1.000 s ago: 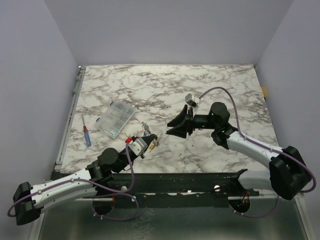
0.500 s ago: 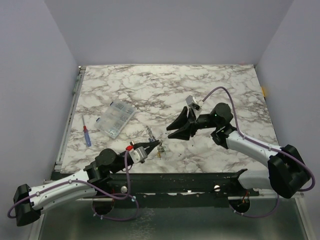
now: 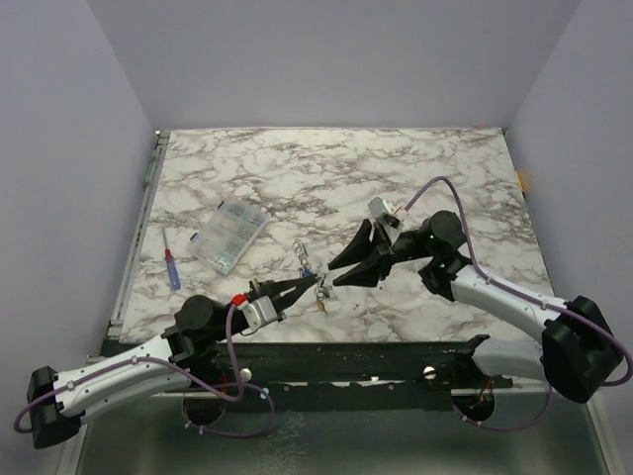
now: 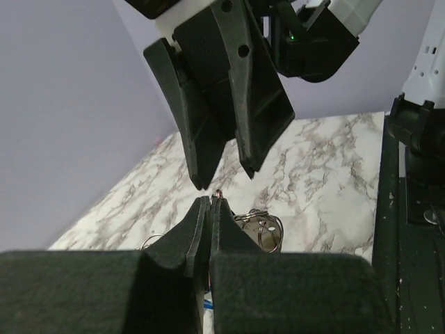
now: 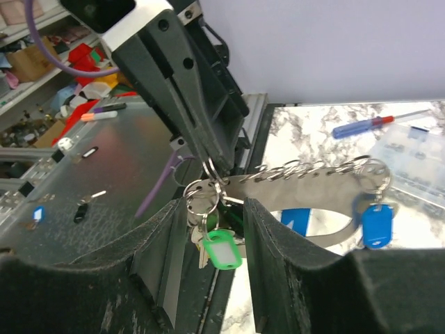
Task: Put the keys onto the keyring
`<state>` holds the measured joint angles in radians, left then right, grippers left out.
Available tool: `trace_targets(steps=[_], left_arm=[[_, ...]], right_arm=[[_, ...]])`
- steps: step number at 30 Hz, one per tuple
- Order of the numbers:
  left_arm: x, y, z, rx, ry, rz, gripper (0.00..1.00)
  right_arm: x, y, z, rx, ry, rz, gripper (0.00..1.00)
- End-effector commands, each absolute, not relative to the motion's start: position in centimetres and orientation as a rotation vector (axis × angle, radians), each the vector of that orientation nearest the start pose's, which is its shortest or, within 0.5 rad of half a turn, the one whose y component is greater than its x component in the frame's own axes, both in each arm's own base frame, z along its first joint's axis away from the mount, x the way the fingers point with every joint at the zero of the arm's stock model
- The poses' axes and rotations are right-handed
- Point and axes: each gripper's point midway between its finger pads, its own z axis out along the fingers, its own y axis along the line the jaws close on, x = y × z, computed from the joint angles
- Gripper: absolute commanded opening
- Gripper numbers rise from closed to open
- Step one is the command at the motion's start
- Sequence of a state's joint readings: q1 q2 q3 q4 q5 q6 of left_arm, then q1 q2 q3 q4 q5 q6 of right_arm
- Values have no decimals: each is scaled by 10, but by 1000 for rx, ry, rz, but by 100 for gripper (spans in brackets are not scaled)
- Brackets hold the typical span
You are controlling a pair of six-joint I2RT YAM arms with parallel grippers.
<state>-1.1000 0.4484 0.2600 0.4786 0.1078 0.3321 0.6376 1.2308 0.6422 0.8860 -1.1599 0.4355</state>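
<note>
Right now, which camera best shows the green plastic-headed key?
Right wrist: the green plastic-headed key hangs large and clear. Top external shows only a speck; left wrist shows metal rings, no green.

White marble with grey-brown veining covering table (image 3: pixel 425 168). Green and blue plastic heads showing on keys (image 5: pixel 221 250). Silver-grey showing on keyring (image 5: pixel 306 169). Blue and red showing on left screwdriver (image 3: pixel 171 267).

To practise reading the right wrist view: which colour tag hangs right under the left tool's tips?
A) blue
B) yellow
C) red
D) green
D: the green tag hangs from the small rings pinched at the left tool's tips; the blue tag sits at the keyring's far end.
</note>
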Motion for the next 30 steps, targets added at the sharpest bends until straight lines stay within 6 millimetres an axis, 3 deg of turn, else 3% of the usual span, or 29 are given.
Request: trace_targets(steps=[1, 11, 24, 30], left_arm=[[107, -249, 322, 870, 755, -779, 0], [94, -238, 331, 820, 703, -851, 0], [91, -233, 333, 804, 696, -869, 0], [91, -234, 332, 805, 697, -870, 0]], right_arm=[[131, 326, 277, -1263, 1162, 1546, 46], [134, 340, 298, -1222, 1121, 1465, 41], [125, 337, 331, -1213, 1030, 1467, 41], [122, 338, 330, -1232, 1036, 1471, 43]])
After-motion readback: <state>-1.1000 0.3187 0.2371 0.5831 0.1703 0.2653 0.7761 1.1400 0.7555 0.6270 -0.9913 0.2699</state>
